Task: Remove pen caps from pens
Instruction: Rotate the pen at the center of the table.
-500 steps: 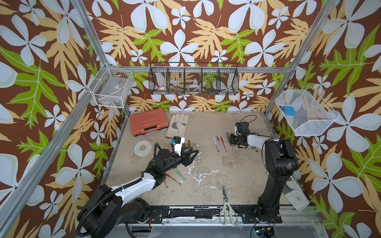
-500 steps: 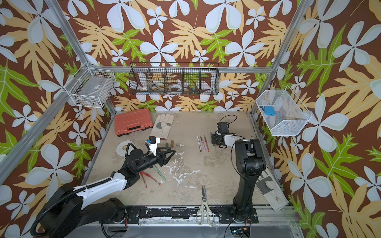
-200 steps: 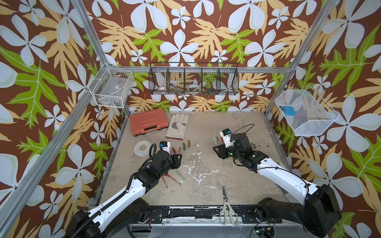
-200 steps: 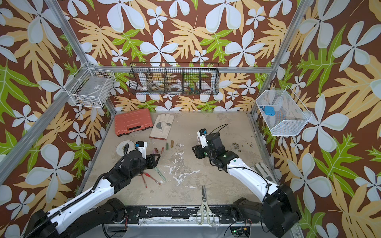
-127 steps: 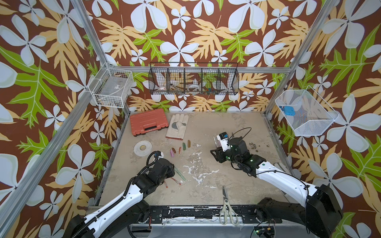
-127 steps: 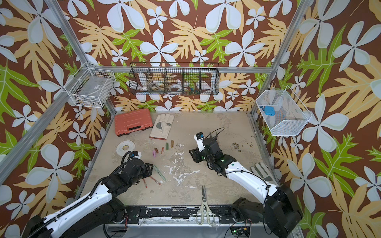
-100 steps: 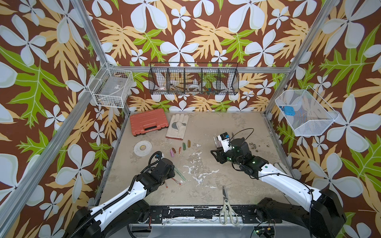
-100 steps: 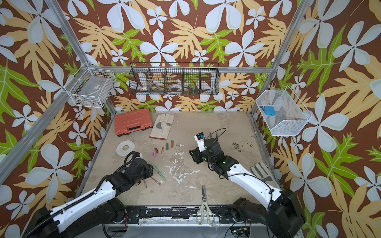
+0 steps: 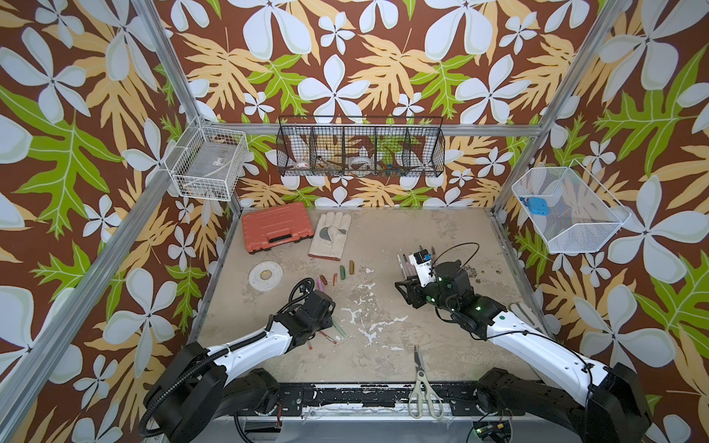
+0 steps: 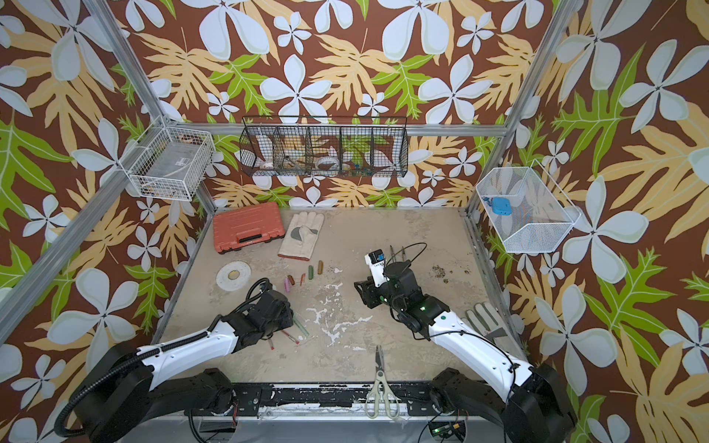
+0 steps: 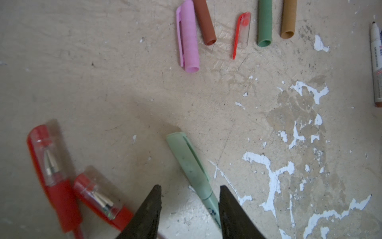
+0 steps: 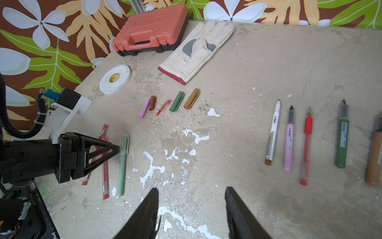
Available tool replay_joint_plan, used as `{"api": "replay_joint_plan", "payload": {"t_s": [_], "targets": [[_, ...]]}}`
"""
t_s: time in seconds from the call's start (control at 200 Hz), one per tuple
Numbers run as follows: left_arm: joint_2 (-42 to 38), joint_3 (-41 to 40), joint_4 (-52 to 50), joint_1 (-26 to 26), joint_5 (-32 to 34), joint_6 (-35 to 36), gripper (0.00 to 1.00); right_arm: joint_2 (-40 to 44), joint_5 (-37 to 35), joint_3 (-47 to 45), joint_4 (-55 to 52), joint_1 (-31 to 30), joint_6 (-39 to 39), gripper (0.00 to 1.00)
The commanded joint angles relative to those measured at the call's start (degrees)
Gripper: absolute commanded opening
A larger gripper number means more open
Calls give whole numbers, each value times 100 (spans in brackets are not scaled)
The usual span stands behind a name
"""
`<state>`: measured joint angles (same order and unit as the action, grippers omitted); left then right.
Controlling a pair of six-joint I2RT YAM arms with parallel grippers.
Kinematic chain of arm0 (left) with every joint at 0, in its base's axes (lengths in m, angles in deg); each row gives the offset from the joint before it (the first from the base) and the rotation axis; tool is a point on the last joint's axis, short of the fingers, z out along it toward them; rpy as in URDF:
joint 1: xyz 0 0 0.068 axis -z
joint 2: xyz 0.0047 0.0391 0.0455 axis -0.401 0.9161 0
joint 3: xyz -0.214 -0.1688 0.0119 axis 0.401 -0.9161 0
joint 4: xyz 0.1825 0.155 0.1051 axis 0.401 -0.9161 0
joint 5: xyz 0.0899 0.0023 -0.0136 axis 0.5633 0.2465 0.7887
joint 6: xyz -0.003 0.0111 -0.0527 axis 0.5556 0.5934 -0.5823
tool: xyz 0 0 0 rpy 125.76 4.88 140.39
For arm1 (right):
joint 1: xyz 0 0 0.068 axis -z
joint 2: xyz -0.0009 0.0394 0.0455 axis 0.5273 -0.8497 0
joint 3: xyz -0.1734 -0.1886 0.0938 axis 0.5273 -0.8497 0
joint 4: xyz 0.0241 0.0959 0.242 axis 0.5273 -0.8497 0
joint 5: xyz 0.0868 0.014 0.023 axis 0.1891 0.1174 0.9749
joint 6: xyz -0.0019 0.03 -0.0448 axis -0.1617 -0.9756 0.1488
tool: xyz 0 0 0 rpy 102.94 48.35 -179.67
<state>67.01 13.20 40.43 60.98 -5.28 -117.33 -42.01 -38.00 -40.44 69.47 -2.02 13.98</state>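
My left gripper [image 11: 190,191] is open and low over the table. A pale green pen [image 11: 192,169], cap on, lies slanted between its fingers, close to one fingertip [image 11: 224,193] and not clamped. Two capped red pens [image 11: 51,165] lie beside it. Loose pen caps sit in a row beyond: pink [image 11: 188,37], brown [image 11: 205,22], clear red [image 11: 241,31], dark green [image 11: 264,22] and gold [image 11: 288,20]. My right gripper [image 12: 192,192] hangs open and empty above the table's middle. Uncapped pens lie in a row: white marker [image 12: 272,132], pink [image 12: 289,140], red [image 12: 307,144], dark green [image 12: 342,136], gold-brown [image 12: 374,157].
Grey-handled scissors [image 9: 421,379] lie at the front edge. An orange tool case [image 9: 275,226], a work glove [image 9: 330,234] and a tape roll [image 9: 265,274] sit at the back left. Another glove [image 10: 485,320] lies by the right wall. Wire baskets hang on the walls.
My left gripper has moved from the row of caps toward the front and down over the capped pens. My right arm has unfolded from the back right toward the table's middle.
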Motion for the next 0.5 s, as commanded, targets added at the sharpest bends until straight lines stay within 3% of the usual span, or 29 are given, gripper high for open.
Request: {"api": "replay_joint_plan", "payload": {"t_s": [0.0, 0.18, 0.49], "targets": [[232, 110, 176, 8, -31, 143, 46, -10, -81, 18, 10, -8, 112, 52], [534, 133, 380, 8, -266, 175, 45, -27, -68, 27, 35, -8, 121, 52], [1136, 399, 923, 28, -1050, 298, 34, -160, -1, 62, 45, -8, 128, 51]]}}
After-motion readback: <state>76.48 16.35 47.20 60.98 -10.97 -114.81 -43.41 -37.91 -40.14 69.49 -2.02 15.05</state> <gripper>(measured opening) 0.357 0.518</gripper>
